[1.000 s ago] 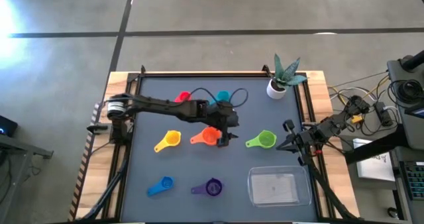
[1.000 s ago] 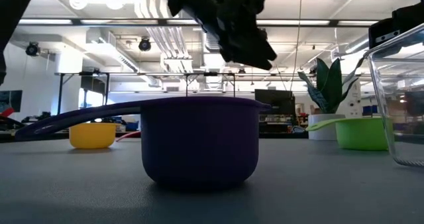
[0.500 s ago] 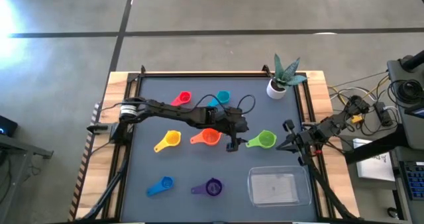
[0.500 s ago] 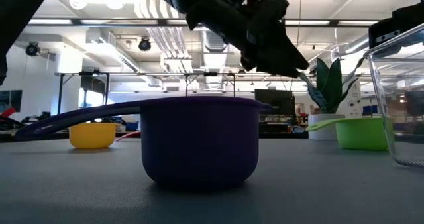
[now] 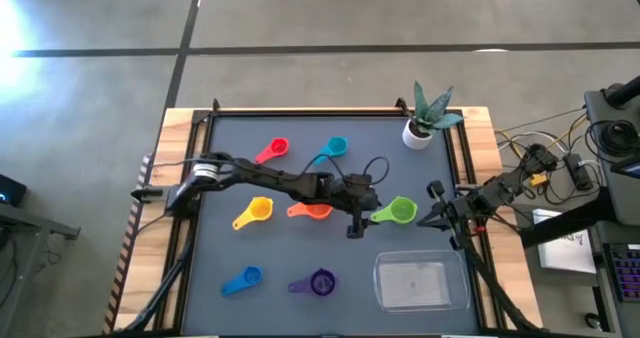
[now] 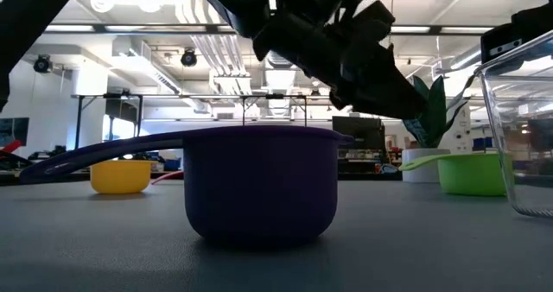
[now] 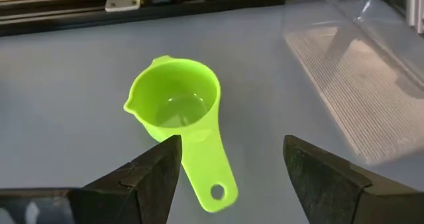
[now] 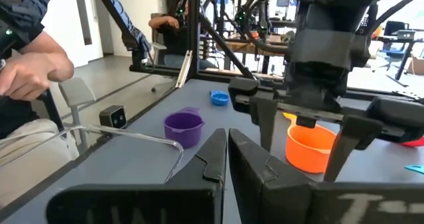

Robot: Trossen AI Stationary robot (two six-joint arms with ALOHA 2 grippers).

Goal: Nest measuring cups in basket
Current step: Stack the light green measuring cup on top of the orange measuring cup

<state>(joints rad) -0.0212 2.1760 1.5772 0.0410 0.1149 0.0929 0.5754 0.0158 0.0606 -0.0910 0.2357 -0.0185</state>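
My left gripper (image 5: 357, 224) stands open above the table, just left of the green measuring cup (image 5: 401, 211). In the left wrist view the green cup (image 7: 175, 105) sits upright on its base, and its handle end (image 7: 215, 191) lies below the gap between my fingers, untouched. The orange cup (image 5: 316, 211) is partly under my left arm. The yellow (image 5: 256, 210), red (image 5: 276, 147), light blue (image 5: 335, 146), blue (image 5: 244, 279) and purple (image 5: 321, 282) cups stand apart on the mat. The clear basket (image 5: 421, 282) sits near right. My right gripper (image 5: 436, 218) waits shut at the right edge.
A white plant pot (image 5: 417, 131) stands at the far right corner. A black frame rail (image 5: 330, 111) borders the mat. The purple cup (image 6: 259, 184) stands close before the low camera. A person's hand (image 8: 33, 71) shows beyond the table's near edge. Cables lie off the right side.
My left gripper has moved toward the table's right edge and down, from over the orange cup to the green cup's handle, tipping more level. Its fingers have stayed open. No cup has moved.
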